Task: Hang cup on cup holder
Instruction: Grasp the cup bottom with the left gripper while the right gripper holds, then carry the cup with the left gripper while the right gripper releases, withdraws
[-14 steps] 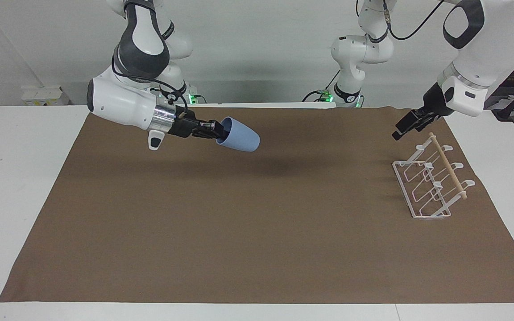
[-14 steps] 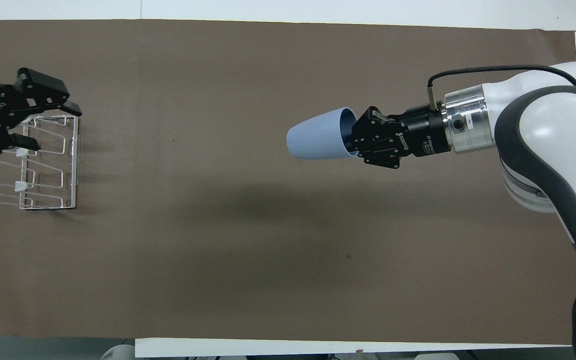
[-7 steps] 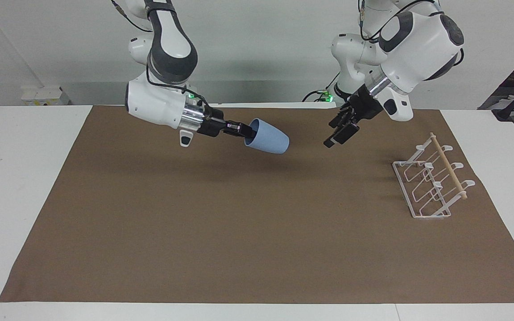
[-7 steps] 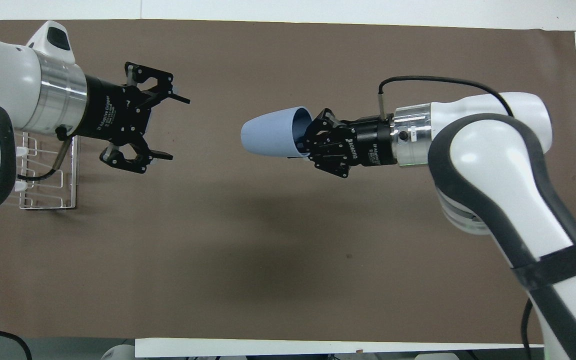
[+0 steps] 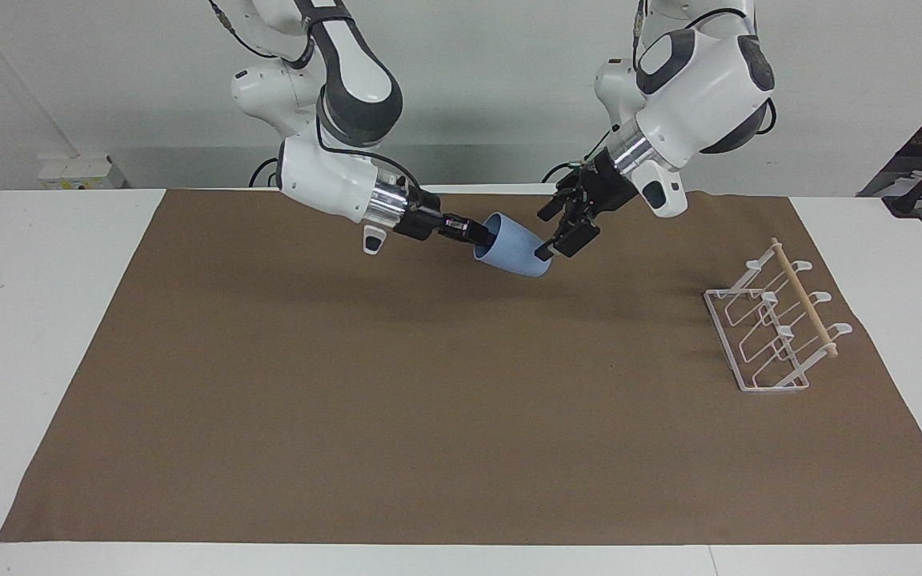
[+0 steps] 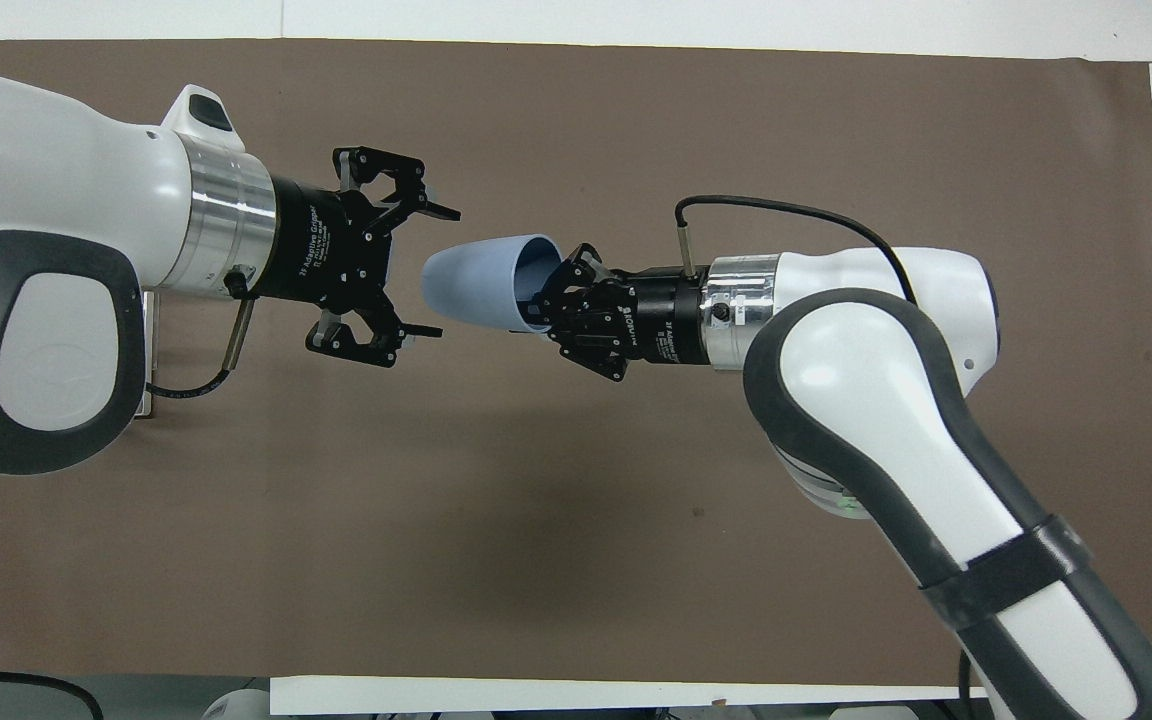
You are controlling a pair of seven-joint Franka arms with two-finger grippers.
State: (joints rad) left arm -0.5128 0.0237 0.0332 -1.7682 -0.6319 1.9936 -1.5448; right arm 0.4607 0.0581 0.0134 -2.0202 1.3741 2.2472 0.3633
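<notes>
The light-blue cup (image 5: pixel 515 251) is held in the air on its side over the mat's middle, closed end toward the left arm's end; it also shows in the overhead view (image 6: pixel 476 281). My right gripper (image 5: pixel 480 234) (image 6: pixel 540 301) is shut on the cup's rim, one finger inside the mouth. My left gripper (image 5: pixel 549 234) (image 6: pixel 444 272) is open, its fingers on either side of the cup's closed end, not closed on it. The white wire cup holder (image 5: pixel 771 328) with a wooden dowel stands empty on the left arm's side of the mat; in the overhead view the left arm mostly hides it.
A brown mat (image 5: pixel 429 400) covers most of the white table (image 5: pixel 45 320). Both arms stretch over the part of the mat nearer to the robots.
The right gripper has carried the cup toward the left arm's end. The left gripper has swung from over the cup holder to the cup's closed end, open.
</notes>
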